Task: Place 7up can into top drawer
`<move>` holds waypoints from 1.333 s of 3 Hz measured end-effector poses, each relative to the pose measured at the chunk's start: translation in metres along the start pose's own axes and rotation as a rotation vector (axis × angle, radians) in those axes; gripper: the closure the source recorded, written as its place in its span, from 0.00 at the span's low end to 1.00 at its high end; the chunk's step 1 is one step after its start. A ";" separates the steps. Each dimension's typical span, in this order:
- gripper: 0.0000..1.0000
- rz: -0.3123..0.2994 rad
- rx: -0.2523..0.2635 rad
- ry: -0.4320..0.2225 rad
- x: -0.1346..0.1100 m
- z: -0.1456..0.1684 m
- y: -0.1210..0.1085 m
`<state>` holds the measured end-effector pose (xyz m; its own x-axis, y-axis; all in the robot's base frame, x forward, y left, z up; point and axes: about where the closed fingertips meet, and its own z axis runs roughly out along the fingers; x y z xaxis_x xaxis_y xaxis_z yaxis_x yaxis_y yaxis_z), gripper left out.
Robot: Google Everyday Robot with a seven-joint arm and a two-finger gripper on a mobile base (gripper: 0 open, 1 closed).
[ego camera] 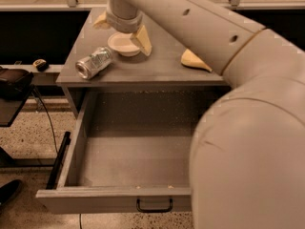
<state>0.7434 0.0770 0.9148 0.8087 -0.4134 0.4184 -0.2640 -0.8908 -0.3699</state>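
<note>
gripper (122, 32): at 12 o'clock over the cabinet top; body hidden under the wrist, only two tan fingers (142, 40) show, spread apart, the far one mostly covered.
white bowl (125, 46): far rim hidden by the wrist.
top drawer (114, 199): right wall, right part of the floor and front corner hidden behind the arm (248, 142), from 3 to 5 o'clock.
arm: cut off by the right and bottom edges.
yellow sponge (194, 61): right end hidden by the arm.
7up can (94, 62): label print too blurred to read.
small object (40, 64): at 9 o'clock, too small to identify.
dark shape (8, 192): at 8 o'clock, cut off by the left edge.
</note>
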 end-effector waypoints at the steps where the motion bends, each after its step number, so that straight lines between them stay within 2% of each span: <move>1: 0.00 -0.020 -0.069 -0.043 -0.002 0.017 0.001; 2: 0.00 -0.059 -0.115 -0.077 -0.011 0.035 -0.002; 3: 0.00 -0.087 -0.140 -0.102 -0.018 0.050 -0.006; 4: 0.00 -0.119 -0.154 -0.112 -0.028 0.052 -0.021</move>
<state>0.7542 0.1174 0.8677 0.8902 -0.2873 0.3536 -0.2332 -0.9540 -0.1882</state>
